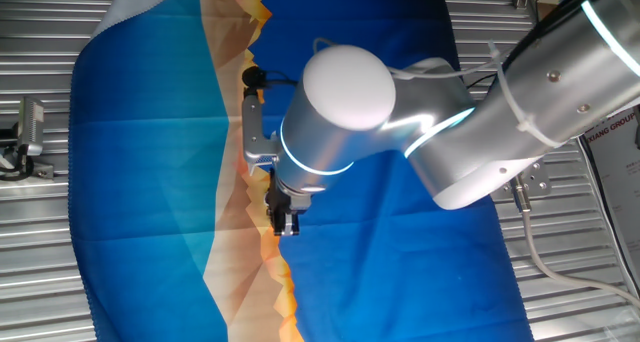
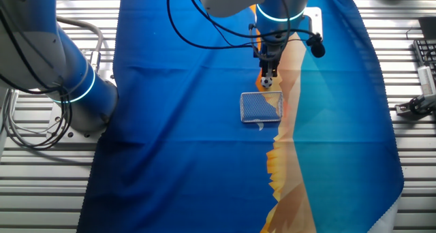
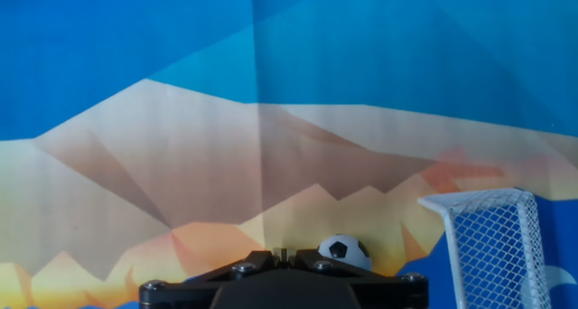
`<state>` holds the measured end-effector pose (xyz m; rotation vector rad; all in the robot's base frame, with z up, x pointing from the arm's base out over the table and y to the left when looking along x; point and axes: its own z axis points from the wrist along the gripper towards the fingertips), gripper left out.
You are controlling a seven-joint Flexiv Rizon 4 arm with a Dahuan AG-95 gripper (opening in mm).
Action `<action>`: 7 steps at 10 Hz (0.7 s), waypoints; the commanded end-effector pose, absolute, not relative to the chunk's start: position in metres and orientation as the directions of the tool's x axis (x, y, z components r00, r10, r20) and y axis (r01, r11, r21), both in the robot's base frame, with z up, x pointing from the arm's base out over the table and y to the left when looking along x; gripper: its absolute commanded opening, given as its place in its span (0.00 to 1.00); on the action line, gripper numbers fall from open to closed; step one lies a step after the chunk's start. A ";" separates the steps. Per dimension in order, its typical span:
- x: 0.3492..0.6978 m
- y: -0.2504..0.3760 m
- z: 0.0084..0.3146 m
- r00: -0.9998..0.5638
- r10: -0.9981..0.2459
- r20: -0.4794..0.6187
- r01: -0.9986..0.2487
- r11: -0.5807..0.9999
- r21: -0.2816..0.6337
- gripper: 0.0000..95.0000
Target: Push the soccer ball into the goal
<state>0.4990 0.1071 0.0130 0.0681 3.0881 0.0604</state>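
Spread over the slatted metal surface (image 2: 34, 185): a blue cloth (image 2: 184, 158) with an orange and tan mountain print. Above it, a silver arm (image 1: 500, 112) reaching down. On the cloth, the goal (image 2: 261, 107), white-framed and netted, near the print's edge. Just beyond the goal, the tool (image 2: 268, 75), pointed downward; fingers closed. Right at the tool tip, the soccer ball (image 3: 344, 251), on the cloth just left of the goal in the hand view.

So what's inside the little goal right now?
Nothing visible inside the goal, just pale netting. The soccer ball sits outside it, right by the end effector. The hand view cuts off the goal's bottom part.
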 end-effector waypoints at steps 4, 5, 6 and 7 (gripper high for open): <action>0.498 0.104 0.014 -0.998 0.040 -0.049 0.038 0.998 0.041 0.00; 0.498 0.103 0.014 -0.998 0.037 -0.049 0.035 0.998 0.044 0.00; 0.498 0.102 0.014 -0.998 0.036 -0.050 0.034 0.998 0.045 0.00; 0.498 0.102 0.013 -0.998 0.035 -0.050 0.032 0.998 0.044 0.00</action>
